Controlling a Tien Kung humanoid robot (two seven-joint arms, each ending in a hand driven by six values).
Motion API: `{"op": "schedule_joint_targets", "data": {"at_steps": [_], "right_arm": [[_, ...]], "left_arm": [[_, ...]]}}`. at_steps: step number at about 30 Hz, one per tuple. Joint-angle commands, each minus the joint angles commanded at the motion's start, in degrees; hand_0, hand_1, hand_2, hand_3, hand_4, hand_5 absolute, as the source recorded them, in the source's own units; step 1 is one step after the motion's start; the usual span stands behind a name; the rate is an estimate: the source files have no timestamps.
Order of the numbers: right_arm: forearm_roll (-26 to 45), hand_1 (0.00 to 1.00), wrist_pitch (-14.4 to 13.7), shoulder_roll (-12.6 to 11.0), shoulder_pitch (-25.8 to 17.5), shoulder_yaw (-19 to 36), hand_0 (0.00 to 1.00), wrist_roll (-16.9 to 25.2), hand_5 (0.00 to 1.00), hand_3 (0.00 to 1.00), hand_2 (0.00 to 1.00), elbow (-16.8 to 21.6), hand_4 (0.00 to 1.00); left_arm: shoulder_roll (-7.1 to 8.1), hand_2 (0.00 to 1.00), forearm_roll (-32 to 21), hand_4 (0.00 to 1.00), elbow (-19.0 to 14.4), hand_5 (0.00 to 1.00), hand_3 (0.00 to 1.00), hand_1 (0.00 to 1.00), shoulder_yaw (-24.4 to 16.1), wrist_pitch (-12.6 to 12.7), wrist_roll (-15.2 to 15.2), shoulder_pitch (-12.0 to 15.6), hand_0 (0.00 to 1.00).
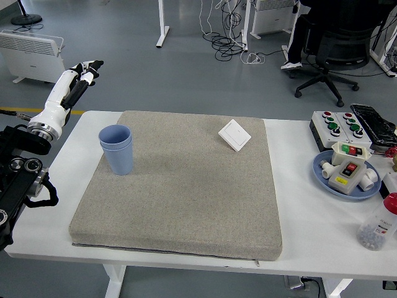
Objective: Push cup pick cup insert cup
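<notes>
Two blue cups [117, 149] stand nested one inside the other, upright on the left part of the grey mat [180, 186]. My left hand [80, 74] is raised up and to the left of the cups, well clear of them, beyond the table's far left corner. Its fingers are stretched out and hold nothing. The black left arm [22, 171] fills the left edge of the picture. The right arm is out of view.
A white switch plate [234, 135] lies near the mat's far edge. At the right stand a button box [338, 127], a blue plate [322, 171] with small parts on it, and a clear bottle with a red cap [378, 225]. An office chair [329, 49] stands beyond the table.
</notes>
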Motion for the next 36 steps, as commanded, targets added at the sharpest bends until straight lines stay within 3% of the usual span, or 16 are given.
{"op": "schedule_joint_targets", "data": {"at_steps": [5,10,13,16,19,25,36], "right_arm": [[-0.28,0.596,-0.07,0.17,0.0,0.82,0.693,0.24,0.45,0.547,0.605,0.0,0.108],[-0.83,0.597,-0.15,0.36,-0.18,1.85,0.693,0.44,0.45,0.546,0.604,0.0,0.108],[-0.98,0.597,-0.23,0.54,-0.35,2.34,0.693,0.52,0.45,0.546,0.604,0.0,0.108],[-1.48,0.596,-0.32,0.64,-0.42,2.7,0.693,0.55,0.45,0.546,0.605,0.0,0.108],[-1.78,0.596,-0.41,0.71,-0.47,2.86,0.693,0.52,0.45,0.546,0.605,0.0,0.108],[-2.31,0.595,-0.41,0.51,-0.52,2.72,0.691,0.42,0.45,0.546,0.605,0.0,0.108],[-2.13,0.595,-0.32,0.31,-0.47,2.77,0.692,0.61,0.455,0.546,0.603,0.0,0.107]], "left_arm": [[-1.21,0.986,-11.92,0.616,-7.37,0.998,0.885,0.914,-3.69,-0.24,-0.48,9.58,0.897],[-4.37,0.966,-23.5,0.622,-11.91,0.998,0.857,0.897,-5.29,0.91,-2.17,19.57,0.883],[-8.55,0.966,-22.75,0.622,-13.74,0.998,0.857,0.897,-7.66,1.14,-3.28,25.66,0.883],[-12.75,0.956,-21.77,0.609,-14.81,0.998,0.859,0.888,-10.24,1.29,-4.5,30.04,0.874],[-13.96,0.956,-22.13,0.609,-14.86,0.998,0.859,0.888,-10.95,1.49,-5.17,31.39,0.874],[-12.46,0.954,-22.43,0.607,-15.05,0.998,0.858,0.887,-10.93,1.52,-5.2,31.69,0.873],[-13.35,0.948,-22.45,0.603,-14.19,0.998,0.857,0.88,-11.37,1.67,-4.95,31.17,0.867]]}}
